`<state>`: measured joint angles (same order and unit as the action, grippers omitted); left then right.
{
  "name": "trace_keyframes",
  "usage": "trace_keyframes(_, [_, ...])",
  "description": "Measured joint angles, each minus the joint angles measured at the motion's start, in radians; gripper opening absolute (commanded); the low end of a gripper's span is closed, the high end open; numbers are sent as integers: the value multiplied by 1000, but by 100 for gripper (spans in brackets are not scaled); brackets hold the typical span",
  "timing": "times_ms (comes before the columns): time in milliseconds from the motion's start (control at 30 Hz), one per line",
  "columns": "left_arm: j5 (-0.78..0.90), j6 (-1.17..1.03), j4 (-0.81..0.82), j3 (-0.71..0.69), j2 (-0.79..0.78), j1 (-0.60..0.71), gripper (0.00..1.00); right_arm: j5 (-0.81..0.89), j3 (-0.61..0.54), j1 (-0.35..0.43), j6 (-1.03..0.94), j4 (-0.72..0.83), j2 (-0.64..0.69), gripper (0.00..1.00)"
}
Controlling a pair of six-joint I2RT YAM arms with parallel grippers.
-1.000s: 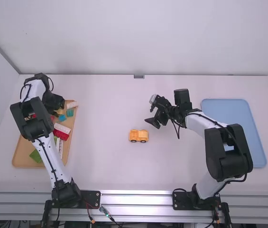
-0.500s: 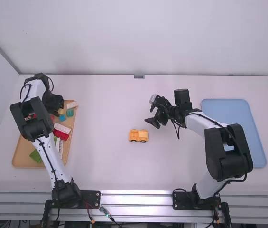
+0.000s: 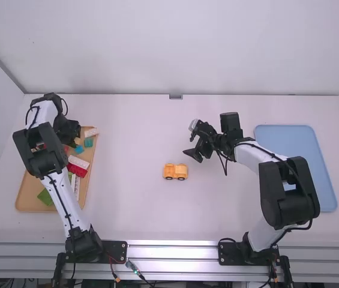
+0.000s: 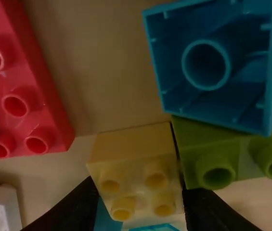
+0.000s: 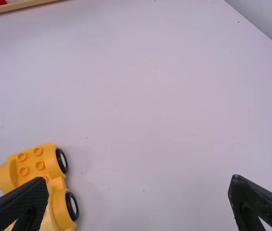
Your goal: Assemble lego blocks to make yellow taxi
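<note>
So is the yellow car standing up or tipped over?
Upright: the yellow car has studs on top and black wheels low at its side.

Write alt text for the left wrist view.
Left gripper closed on a yellow four-stud block, a green block beside it. Around them: a red block, a white block and a blue block, hollow side showing.

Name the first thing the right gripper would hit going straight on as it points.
Most likely the bare white table; the yellow wheeled base lies off to one side of the right gripper, though depth is unclear.
</note>
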<state>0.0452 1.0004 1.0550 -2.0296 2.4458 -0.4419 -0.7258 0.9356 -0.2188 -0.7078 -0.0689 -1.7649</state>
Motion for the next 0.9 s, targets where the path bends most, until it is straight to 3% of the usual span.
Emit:
trace_keyframes(233, [0, 1, -10, 0, 0, 0, 32, 0, 0, 0, 2, 0, 0, 99])
trace_keyframes(500, [-1, -16, -10, 0, 0, 0, 27, 0, 0, 0, 0, 0, 0, 99])
trace_keyframes(533, [0, -26, -12, 0, 0, 0, 11, 0, 0, 0, 3, 0, 0, 99])
trace_keyframes(600, [7, -48, -20, 0, 0, 0, 2, 0, 0, 0, 2, 0, 0, 99])
trace_keyframes(900, [11, -89, -6, 0, 0, 0, 2, 0, 0, 0, -1, 0, 0, 99])
